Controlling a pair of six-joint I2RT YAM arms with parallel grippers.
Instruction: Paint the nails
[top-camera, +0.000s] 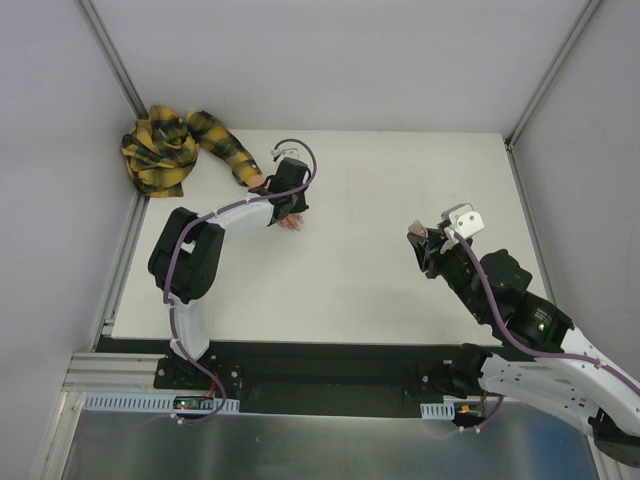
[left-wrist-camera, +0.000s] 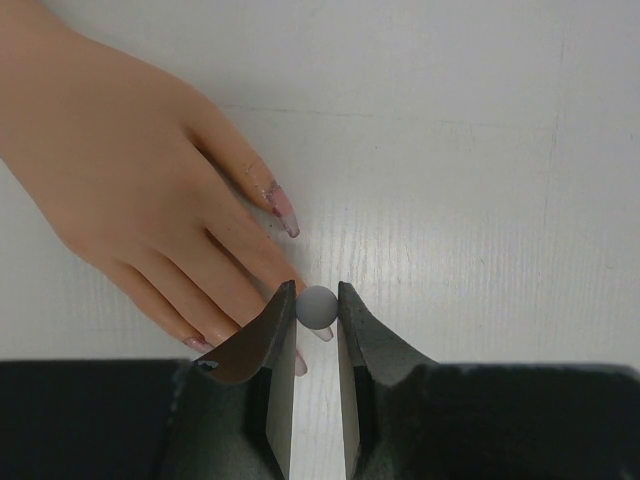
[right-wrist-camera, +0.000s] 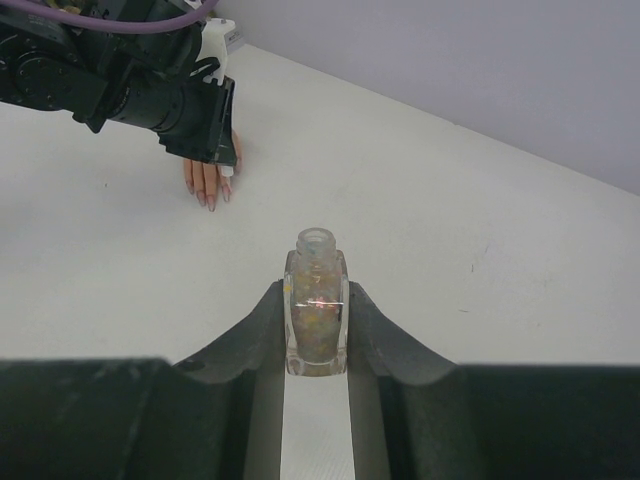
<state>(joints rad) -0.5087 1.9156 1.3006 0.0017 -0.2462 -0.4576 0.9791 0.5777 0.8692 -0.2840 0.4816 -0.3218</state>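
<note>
Top: mannequin hand (top-camera: 291, 222) lies far-left on the desk (top-camera: 400, 190), partly under the left arm. Its long axis slants from plaid sleeve (top-camera: 225, 145) toward near-right.

Left wrist: nails (left-wrist-camera: 284, 212) point lower-right, low over the desk; left fingers (left-wrist-camera: 280, 325) narrow, pinching a grey knob (left-wrist-camera: 317, 306), possibly a brush cap.

Right wrist: right fingers (right-wrist-camera: 272, 318) clamp an upright, open bottle (right-wrist-camera: 317, 300).

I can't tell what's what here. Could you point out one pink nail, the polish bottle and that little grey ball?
pink nail (left-wrist-camera: 283, 210), left wrist view, middle of the long nail.
polish bottle (right-wrist-camera: 317, 315), right wrist view, its glass body.
grey ball (left-wrist-camera: 317, 306), left wrist view, its rounded front.
</note>
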